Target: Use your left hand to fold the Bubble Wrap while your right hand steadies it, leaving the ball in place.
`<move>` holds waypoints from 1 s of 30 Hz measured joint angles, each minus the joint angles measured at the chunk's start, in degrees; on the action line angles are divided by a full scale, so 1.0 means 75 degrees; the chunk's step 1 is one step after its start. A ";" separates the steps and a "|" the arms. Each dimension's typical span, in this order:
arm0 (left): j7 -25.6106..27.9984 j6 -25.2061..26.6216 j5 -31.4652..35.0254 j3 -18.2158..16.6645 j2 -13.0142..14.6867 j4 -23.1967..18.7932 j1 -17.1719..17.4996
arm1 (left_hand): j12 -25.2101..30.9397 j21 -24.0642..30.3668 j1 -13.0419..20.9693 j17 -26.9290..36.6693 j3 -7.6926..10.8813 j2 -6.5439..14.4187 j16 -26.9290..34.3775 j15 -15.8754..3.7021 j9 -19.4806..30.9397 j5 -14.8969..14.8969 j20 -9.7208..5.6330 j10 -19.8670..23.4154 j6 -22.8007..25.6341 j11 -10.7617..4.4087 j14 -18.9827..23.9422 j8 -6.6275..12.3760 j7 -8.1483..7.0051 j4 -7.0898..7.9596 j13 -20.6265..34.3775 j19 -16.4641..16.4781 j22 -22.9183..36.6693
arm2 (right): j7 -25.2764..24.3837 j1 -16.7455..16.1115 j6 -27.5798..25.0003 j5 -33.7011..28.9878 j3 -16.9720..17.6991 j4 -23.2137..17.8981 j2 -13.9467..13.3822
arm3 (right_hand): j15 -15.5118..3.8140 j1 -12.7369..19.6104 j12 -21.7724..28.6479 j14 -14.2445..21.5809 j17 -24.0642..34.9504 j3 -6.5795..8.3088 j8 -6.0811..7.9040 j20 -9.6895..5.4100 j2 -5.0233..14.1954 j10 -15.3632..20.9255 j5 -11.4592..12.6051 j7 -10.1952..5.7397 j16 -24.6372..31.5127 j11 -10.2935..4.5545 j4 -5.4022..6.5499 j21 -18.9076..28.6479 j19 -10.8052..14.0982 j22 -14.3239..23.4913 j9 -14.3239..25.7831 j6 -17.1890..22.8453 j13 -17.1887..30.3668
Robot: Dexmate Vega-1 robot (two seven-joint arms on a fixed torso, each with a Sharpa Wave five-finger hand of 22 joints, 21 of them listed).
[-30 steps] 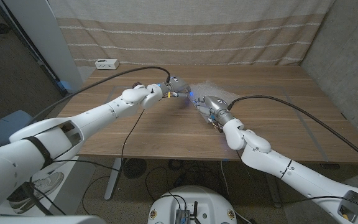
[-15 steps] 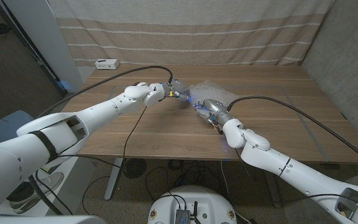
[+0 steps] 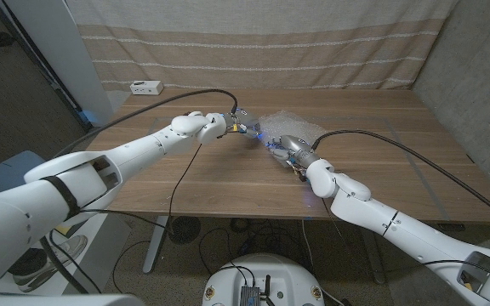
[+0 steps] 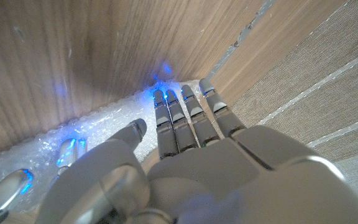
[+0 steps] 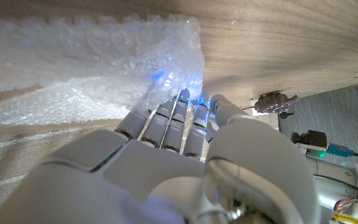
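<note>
Right now the bubble wrap (image 3: 292,127) lies crumpled near the desk's (image 3: 185,183) far middle, between both hands. The left hand (image 3: 238,121) reaches its near-left edge, fingers (image 4: 191,118) straight and apart, grasping nothing. The right hand (image 3: 286,146) presses stretched fingers (image 5: 185,118) onto its near edge, holding it down without gripping.

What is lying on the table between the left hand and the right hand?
In the head view, only the near edge of the bubble wrap lies between the left hand and the right hand, on the wooden table.
</note>
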 measured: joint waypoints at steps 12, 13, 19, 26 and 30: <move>0.0387 0.0059 -0.0137 -0.0125 0.0120 -0.0241 0.0137 | 0.0000 -0.0150 -0.0150 0.0001 0.0037 -0.0151 -0.0082 -0.0002 -0.0020 0.0000 0.0371 0.0082 0.0044 0.0082 -0.0060 -0.0027 -0.0042 -0.0099 0.0021 -0.0264 0.0021 | -0.0284 -0.0131 0.0140 0.0152 0.0135 -0.0079 -0.0085 | 0.0040 -0.0003 -0.0119 -0.0356 0.0024 0.0014 -0.0043 0.0216 -0.0003 -0.0139 0.0000 -0.0002 -0.0127 -0.0031 -0.0014 -0.0068 -0.0122 0.0033 0.0000 0.0002 0.0000; 0.0458 0.0067 -0.0153 -0.0254 0.0183 -0.0339 0.0268 | 0.0000 -0.0150 -0.0150 0.0001 0.0057 -0.0151 -0.0082 -0.0002 -0.0019 -0.0001 0.0371 0.0082 0.0044 0.0082 -0.0060 -0.0027 -0.0043 -0.0118 0.0021 -0.0264 0.0021 | -0.0543 -0.0186 0.0328 0.0159 0.0171 -0.0078 -0.0088 | 0.0038 -0.0003 -0.0124 -0.0429 0.0024 0.0024 -0.0043 0.0177 -0.0004 -0.0139 0.0000 -0.0002 -0.0167 -0.0031 -0.0024 -0.0100 -0.0210 0.0028 0.0000 0.0002 0.0000; 0.1371 0.0183 -0.0248 -0.0514 0.0300 -0.0529 0.0573 | 0.0000 -0.0150 -0.0086 0.0001 0.0213 -0.0087 -0.0082 0.0000 -0.0019 -0.0001 0.0453 0.0123 0.0038 0.0122 0.0000 -0.0056 -0.0048 -0.0275 0.0021 -0.0261 0.0020 | -0.1244 -0.0377 0.0784 0.0041 0.0329 0.0018 -0.0055 | 0.0067 -0.0003 -0.0171 -0.0592 0.0024 -0.0004 -0.0043 0.0107 -0.0004 -0.0262 0.0000 -0.0032 -0.0230 -0.0072 -0.0115 -0.0159 -0.0337 0.0014 0.0000 0.0031 -0.0001; 0.2278 0.0264 -0.0597 -0.0990 0.0466 -0.0886 0.1076 | 0.0000 -0.0149 -0.0068 0.0002 0.0301 -0.0069 -0.0081 0.0000 -0.0018 -0.0001 0.0494 0.0123 -0.0116 0.0122 0.0083 -0.0086 -0.0083 -0.0421 0.0020 -0.0220 0.0040 | -0.2139 -0.0551 0.1483 -0.0130 0.0525 0.0186 0.0045 | 0.0050 -0.0034 -0.0224 -0.0719 0.0024 -0.0033 -0.0042 0.0112 -0.0034 -0.0321 0.0000 -0.0032 -0.0265 -0.0070 -0.0143 -0.0187 -0.0425 0.0014 0.0000 0.0031 -0.0001; 0.2567 0.0288 -0.0884 -0.1267 0.0551 -0.1120 0.1346 | -0.0031 -0.0149 -0.0068 0.0002 0.0348 -0.0069 -0.0081 0.0000 -0.0018 -0.0001 0.0494 0.0064 -0.0201 0.0124 0.0083 -0.0085 -0.0079 -0.0468 0.0020 -0.0221 0.0058 | -0.2429 -0.0639 0.1779 -0.0131 0.0670 0.0253 0.0093 | 0.0041 -0.0034 -0.0236 -0.0728 0.0024 -0.0033 -0.0042 0.0119 -0.0034 -0.0345 0.0000 -0.0032 -0.0284 -0.0072 -0.0143 -0.0187 -0.0492 0.0014 0.0000 0.0031 -0.0001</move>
